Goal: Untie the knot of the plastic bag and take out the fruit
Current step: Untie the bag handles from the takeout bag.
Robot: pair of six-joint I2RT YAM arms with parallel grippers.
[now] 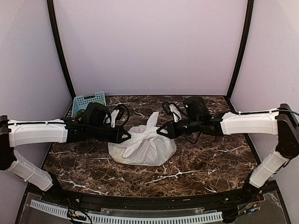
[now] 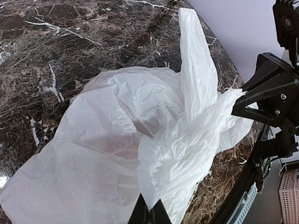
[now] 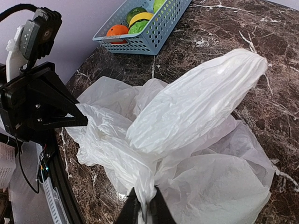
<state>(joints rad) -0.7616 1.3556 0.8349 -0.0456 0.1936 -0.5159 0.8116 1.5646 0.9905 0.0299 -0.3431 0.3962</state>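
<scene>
knot (image 1: 149,133): looks tied, not undone yet
left gripper (image 1: 126,136): clamped on bag (image 1: 140,150) plastic
right gripper (image 1: 161,130): pinching bag's twisted strand
fruit: any in the bag hidden, other fruit in blue basket
remaining: untie, unload

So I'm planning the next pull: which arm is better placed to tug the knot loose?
Neither stands out. The right gripper pinches twisted plastic running straight into the knot; the left gripper also pinches a gathered strand running into the knot.

One plastic bag (image 1: 145,148); one blue basket (image 1: 88,99); two arms (image 1: 37,133) (image 1: 247,123).
</scene>
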